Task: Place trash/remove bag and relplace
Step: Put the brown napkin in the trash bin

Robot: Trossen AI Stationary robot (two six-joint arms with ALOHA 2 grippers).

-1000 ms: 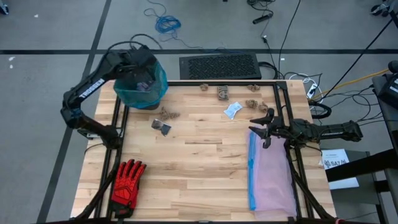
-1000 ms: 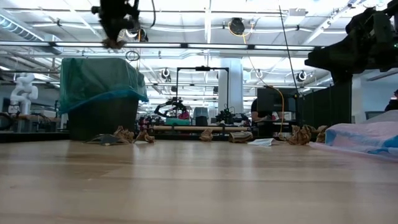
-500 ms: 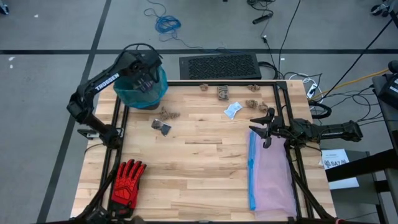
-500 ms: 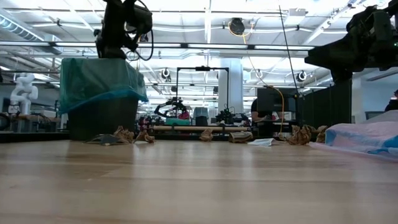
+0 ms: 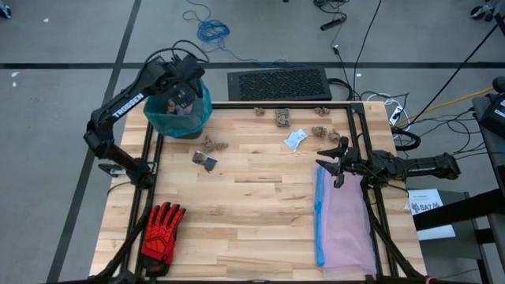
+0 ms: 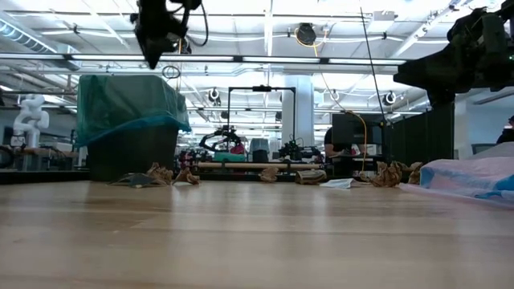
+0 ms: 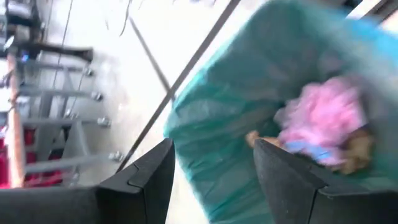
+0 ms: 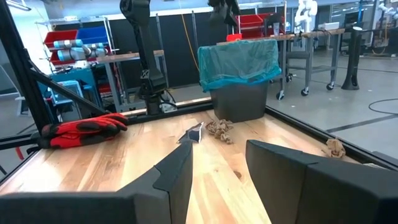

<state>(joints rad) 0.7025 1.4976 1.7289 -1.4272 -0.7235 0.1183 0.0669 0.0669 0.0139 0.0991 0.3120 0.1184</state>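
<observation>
The teal-green bag (image 6: pixel 128 100) lines a dark bin (image 5: pixel 183 126) at the table's far left corner. My left gripper (image 6: pixel 152 50) hangs open above the bin's mouth with nothing between its fingers. In the left wrist view a pink piece (image 7: pixel 323 115) and a tan lump (image 7: pixel 357 149) of trash lie inside the bag. More trash rests on the table: tan lumps (image 5: pixel 211 144), a dark scrap (image 5: pixel 205 161), a pale blue scrap (image 5: pixel 295 140). My right gripper (image 5: pixel 335 162) waits open at the right, near the far end of the lilac bag (image 5: pixel 346 225).
A red-and-black glove (image 5: pixel 162 229) lies at the near left. The lilac bag with a blue rim covers the near right. More tan lumps (image 5: pixel 282 117) sit along the far edge. A dark keyboard (image 5: pixel 280 83) lies beyond the far edge.
My left gripper held a tan lump above the bin, dipped toward the bag's mouth and opened. The lump has left its fingers. The gripper has risen again and shifted a little toward the far edge.
</observation>
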